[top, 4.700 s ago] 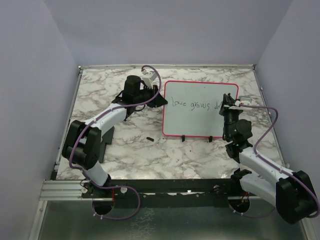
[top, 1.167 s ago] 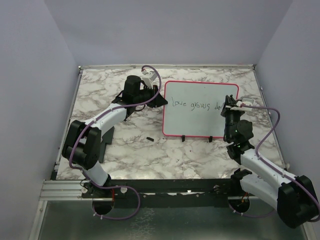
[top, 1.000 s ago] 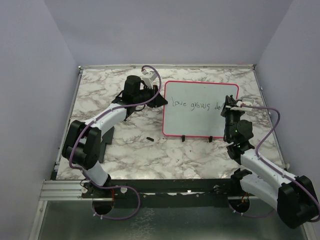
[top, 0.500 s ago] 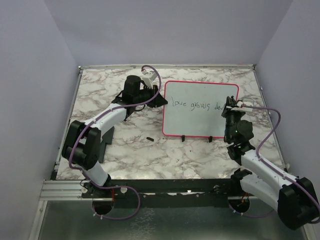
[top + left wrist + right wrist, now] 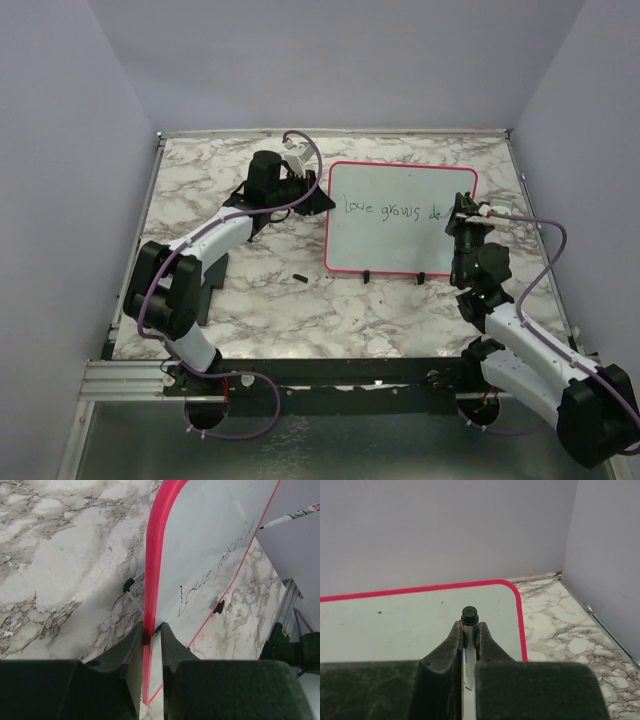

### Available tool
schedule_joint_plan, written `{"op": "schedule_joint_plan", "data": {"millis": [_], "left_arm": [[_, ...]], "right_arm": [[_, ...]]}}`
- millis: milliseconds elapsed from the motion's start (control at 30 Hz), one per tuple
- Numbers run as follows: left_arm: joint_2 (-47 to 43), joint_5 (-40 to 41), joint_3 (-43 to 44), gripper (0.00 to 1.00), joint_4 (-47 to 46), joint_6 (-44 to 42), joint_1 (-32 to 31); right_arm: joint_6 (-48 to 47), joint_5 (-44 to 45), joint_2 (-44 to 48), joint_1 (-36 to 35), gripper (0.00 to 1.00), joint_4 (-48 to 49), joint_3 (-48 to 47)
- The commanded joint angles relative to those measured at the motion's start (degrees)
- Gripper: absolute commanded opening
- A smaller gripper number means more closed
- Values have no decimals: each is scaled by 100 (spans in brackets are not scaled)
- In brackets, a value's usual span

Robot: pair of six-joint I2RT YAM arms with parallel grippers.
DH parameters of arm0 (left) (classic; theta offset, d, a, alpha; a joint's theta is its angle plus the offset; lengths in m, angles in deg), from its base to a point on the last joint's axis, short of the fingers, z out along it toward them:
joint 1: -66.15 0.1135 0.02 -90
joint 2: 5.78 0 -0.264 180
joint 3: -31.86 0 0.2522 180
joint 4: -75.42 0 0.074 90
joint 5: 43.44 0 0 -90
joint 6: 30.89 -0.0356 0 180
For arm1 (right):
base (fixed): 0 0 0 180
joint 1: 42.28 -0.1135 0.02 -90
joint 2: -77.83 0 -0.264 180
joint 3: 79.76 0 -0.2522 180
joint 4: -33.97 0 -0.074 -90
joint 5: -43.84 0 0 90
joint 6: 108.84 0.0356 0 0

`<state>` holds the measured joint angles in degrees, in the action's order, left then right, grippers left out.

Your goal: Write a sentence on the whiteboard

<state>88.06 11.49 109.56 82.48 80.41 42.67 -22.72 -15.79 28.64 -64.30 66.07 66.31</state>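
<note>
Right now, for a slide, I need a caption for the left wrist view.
Left gripper clamps the whiteboard frame, marker poised at the end of the sentence.

Left arm [image 5: 215,235] stretched far forward, left gripper [image 5: 150,630] pinching whiteboard [image 5: 210,540] edge. Right arm [image 5: 520,335] bent, reaching forward; right gripper [image 5: 469,627] clamped on marker [image 5: 469,614], wrist seemingly roughly level.

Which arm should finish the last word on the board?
The right. The right gripper is shut on the marker, close to the end of the sentence. The left gripper is busy: it is clamped on the edge of the whiteboard, steadying it.
</note>
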Motion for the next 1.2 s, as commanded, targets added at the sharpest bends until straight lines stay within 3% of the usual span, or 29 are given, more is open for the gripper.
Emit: {"op": "schedule_joint_plan", "data": {"millis": [0, 1167], "left_arm": [[-279, 181, -18, 0, -42, -91, 28], [-284, 177, -35, 0, -50, -100, 26]], "right_arm": [[-28, -41, -302, 28, 1, 265, -133], [-349, -25, -712, 27, 1, 739, -269]]}}
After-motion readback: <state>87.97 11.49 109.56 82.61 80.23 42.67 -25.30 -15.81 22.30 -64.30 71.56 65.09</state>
